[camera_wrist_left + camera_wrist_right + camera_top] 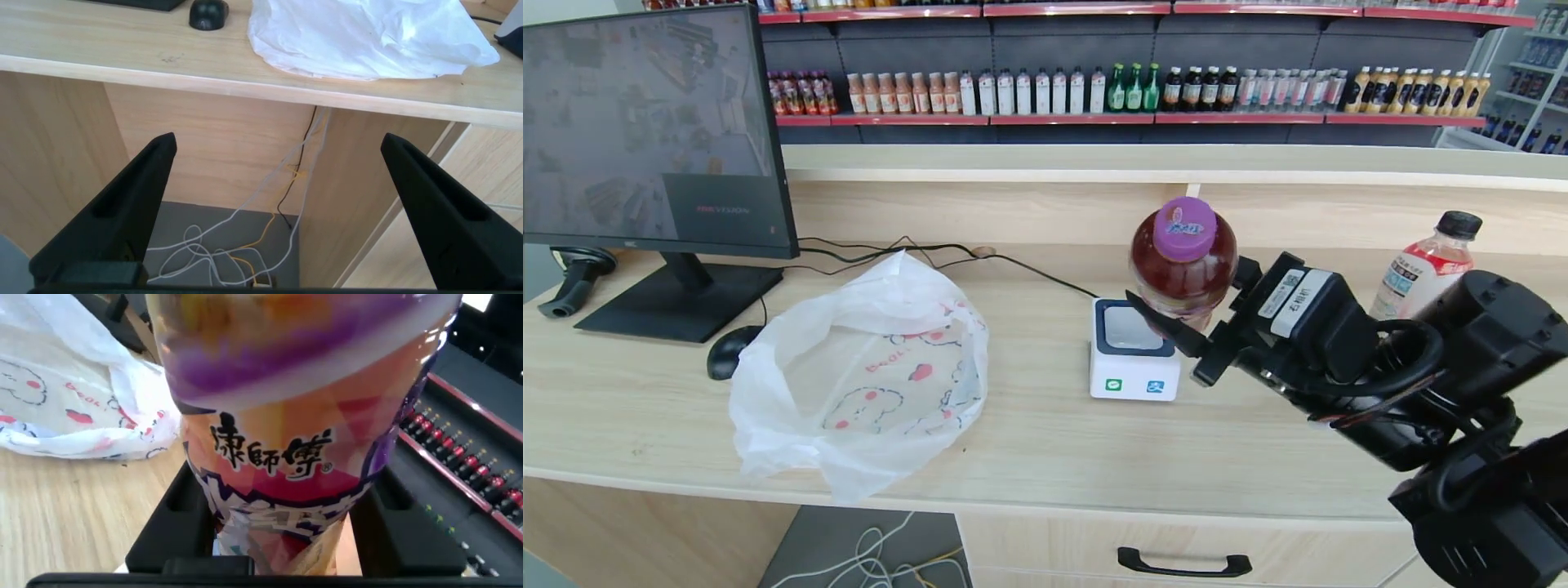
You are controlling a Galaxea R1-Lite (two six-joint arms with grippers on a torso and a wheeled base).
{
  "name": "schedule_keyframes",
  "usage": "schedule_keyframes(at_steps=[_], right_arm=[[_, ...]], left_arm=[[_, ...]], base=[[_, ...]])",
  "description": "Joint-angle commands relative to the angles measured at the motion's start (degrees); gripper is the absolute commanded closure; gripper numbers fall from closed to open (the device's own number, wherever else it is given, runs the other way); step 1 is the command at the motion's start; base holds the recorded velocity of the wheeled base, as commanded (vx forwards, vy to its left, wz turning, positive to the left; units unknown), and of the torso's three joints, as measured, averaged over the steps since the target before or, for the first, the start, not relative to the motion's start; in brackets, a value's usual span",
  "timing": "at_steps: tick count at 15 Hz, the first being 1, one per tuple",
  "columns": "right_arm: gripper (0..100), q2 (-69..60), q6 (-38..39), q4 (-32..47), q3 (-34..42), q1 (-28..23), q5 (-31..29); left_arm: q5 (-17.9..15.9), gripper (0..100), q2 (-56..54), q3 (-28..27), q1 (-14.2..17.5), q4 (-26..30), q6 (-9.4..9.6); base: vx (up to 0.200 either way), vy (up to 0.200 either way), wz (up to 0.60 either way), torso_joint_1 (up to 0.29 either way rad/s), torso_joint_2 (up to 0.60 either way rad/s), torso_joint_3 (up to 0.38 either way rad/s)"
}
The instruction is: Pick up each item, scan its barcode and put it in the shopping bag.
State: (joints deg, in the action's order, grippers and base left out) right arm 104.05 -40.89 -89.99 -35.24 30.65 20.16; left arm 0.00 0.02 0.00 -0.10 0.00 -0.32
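Our right gripper (1188,306) clamps the purple-capped tea bottle (1183,261) just above the barcode scanner (1131,351), label-reading position, we reckon; shopping bag (866,367) at the scanner's nine o'clock, left gripper (278,143) gaping, empty.

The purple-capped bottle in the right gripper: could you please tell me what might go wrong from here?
1. The purple-capped bottle hangs tilted in the right gripper at the scanner; I cannot see its barcode, so it may face away and the scan may fail.
2. The shopping bag sits on the counter with its mouth open upward, but the bottle might land on the plastic or push it aside rather than go in.
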Motion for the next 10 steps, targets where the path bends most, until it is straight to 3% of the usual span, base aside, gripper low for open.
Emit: schedule_keyframes(at_steps=[1,6,10], right_arm=[[100,2.7,-0.8,0.0,-2.8,-2.9,3.4],[100,7.0,-2.8,0.0,-8.4,-7.3,14.7],[100,9.5,-4.7,0.0,-9.6,-7.5,17.7]], left_arm=[[0.0,0,0.0,0.0,0.0,0.0,-0.03],[0.0,0,0.0,0.0,0.0,-0.3,-0.12],[0.0,0,0.0,0.0,0.0,-0.2,-0.12]], base=[[0.000,0.000,0.00,0.000,0.00,0.000],[0.000,0.000,0.00,0.000,0.00,0.000],[0.000,0.000,0.00,0.000,0.00,0.000]])
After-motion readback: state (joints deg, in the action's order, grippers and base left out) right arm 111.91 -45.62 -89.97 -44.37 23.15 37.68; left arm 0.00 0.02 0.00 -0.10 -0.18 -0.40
